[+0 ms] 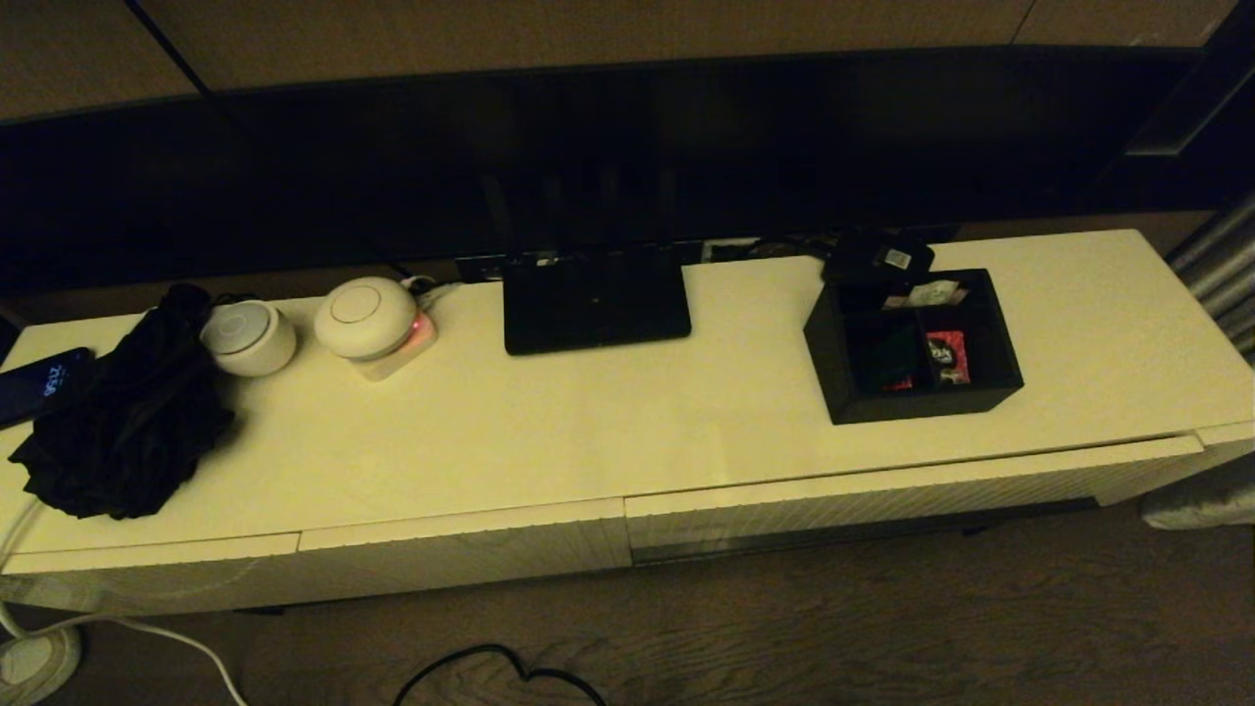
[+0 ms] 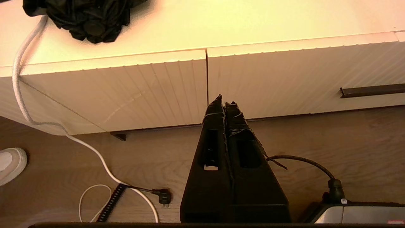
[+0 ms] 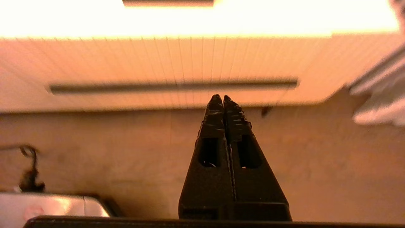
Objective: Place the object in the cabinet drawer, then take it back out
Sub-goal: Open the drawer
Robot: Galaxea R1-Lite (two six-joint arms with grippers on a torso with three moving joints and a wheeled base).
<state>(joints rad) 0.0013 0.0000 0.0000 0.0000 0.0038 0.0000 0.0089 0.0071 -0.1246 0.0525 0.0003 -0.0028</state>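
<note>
A long cream cabinet (image 1: 608,431) stands before the robot, seen from above. The black box (image 1: 912,348) sits on the cabinet top toward its right end, open side up, with red and white packets showing between its dividers. Neither hand is near it; both hang low in front of the cabinet, above the wood floor (image 2: 332,139).

The right hand (image 3: 220,98) is clenched, fingers pressed together and empty. Just past its tips is the ribbed front of the drawer (image 3: 177,60), which is closed, with a dark handle slot (image 3: 174,86) running across it.

The left hand (image 2: 225,102) is also clenched and empty. Its tips point at the seam between two ribbed fronts. A white cable (image 2: 25,104) trails down off to its side.
</note>
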